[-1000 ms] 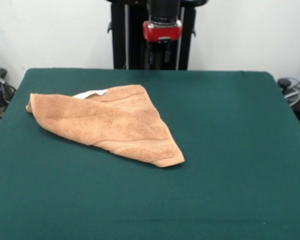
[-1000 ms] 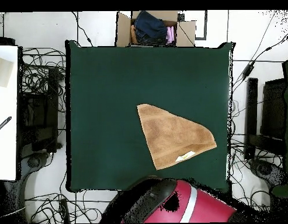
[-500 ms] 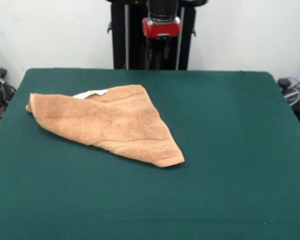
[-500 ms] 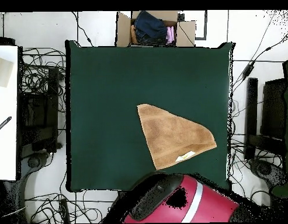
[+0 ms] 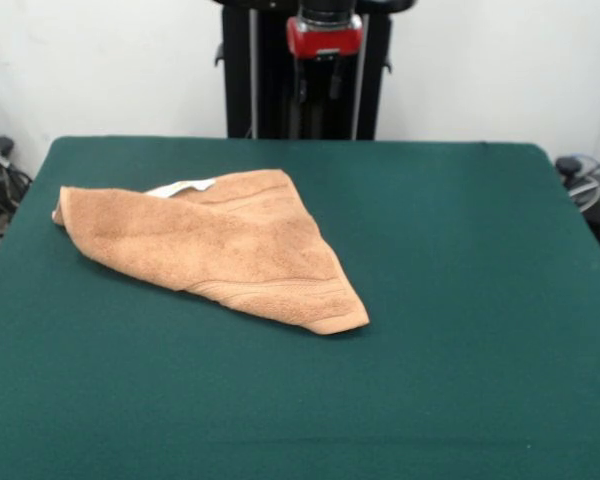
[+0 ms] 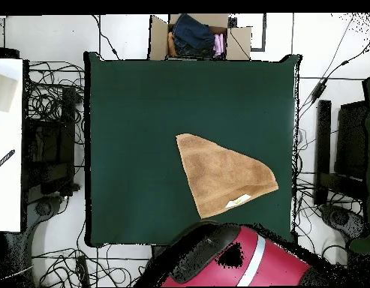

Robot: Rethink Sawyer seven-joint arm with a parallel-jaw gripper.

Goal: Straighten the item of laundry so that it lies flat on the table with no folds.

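terry towel (image 5: 215,250) lies folded into a rough triangle on the green table (image 5: 460,300), white label (image 5: 180,187) at its far edge. looks soft, light, floppy w/ grippy pile; prob best pinched at the near corner pt or a hemmed edge & peeled open. gripper (image 5: 320,85) hangs above the far table edge, holding nothing; can't tell how wide it's open.

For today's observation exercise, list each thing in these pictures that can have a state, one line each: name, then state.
Light orange-tan terry-cloth towel: folded over into a rough triangle, lying on the table, not spread flat.
Small white label: exposed at the towel's far edge.
Dark green felt-topped table: bears only the towel.
Red and black claw: raised behind the table's far edge, apart from the towel; open or shut unclear.
Cardboard box: open, holding clothes.
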